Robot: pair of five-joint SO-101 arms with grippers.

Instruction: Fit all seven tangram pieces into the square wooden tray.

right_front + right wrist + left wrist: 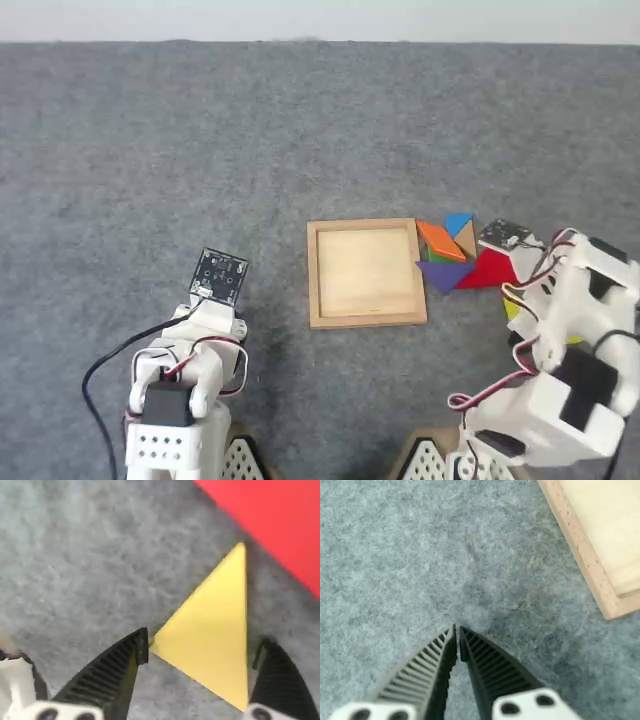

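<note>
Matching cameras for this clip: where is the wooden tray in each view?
High view: the tray lies in the middle of the grey mat, with coloured pieces along one side.
Left wrist view: one tray corner, ahead of the shut fingers.
Right wrist view: a yellow triangle between open fingers, with a red piece beside it.
Shared landmark: the grey mat under everything.

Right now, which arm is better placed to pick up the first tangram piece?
Right. The right hand is open astride the yellow triangle, next to the other pieces on that side of the tray. The left hand is shut over bare carpet, across the tray from them.
</note>
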